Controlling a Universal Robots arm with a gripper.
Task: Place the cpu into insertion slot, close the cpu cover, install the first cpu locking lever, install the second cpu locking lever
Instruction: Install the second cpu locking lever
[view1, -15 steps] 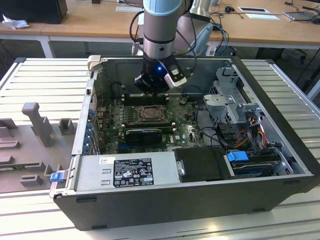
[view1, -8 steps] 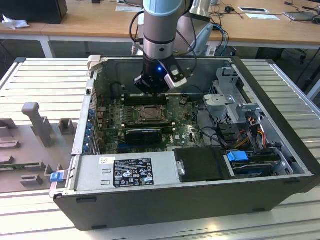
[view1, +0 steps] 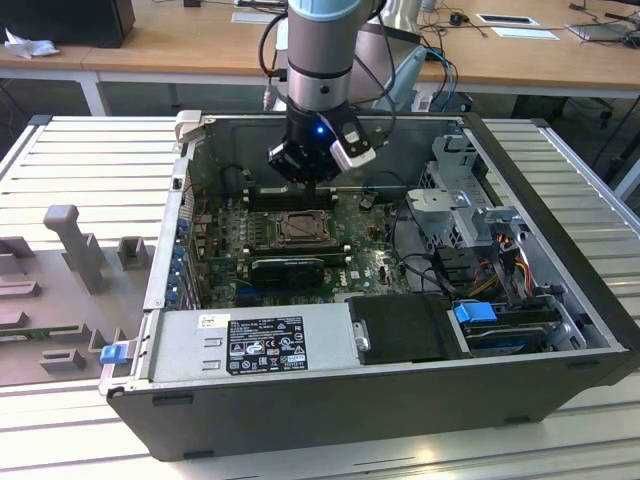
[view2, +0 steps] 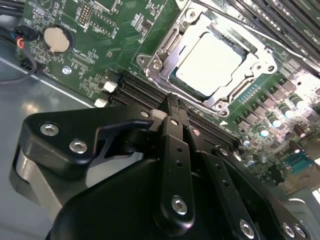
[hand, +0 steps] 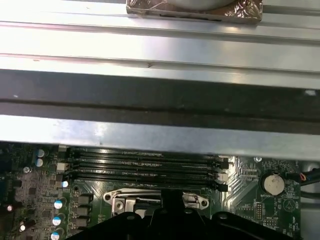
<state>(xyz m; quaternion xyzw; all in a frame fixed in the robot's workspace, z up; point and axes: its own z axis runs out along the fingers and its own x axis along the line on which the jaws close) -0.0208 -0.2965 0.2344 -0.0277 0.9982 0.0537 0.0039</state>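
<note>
The arm's gripper (view1: 312, 180) hangs inside the open computer case (view1: 560, 370), at upper centre of the exterior view, just above the far edge of the green circuit board (view1: 365, 262). In the second wrist view the gripper (view2: 172, 107) occupies the lower half of the frame; its fingers (view2: 176, 145) are pressed together with no gap and nothing held between them.

The cpu (view2: 210, 62), a pale silvery square, lies seated in the insertion slot (view2: 162, 52) at upper centre-right of the second wrist view. The cpu cover (view2: 220, 97) lies flat around the chip as a silvery frame. A thin metal lever (view2: 235, 27) runs diagonally along the socket's upper side; whether it is latched cannot be told. The fingertips sit just beside the socket's lower-left edge, over the black memory slots (view2: 135, 92), apart from the chip.

In the exterior view the insertion slot (view1: 297, 229) sits at frame centre, directly below the gripper. A round coin battery (view2: 55, 39) shows at upper left of the second wrist view.
</note>
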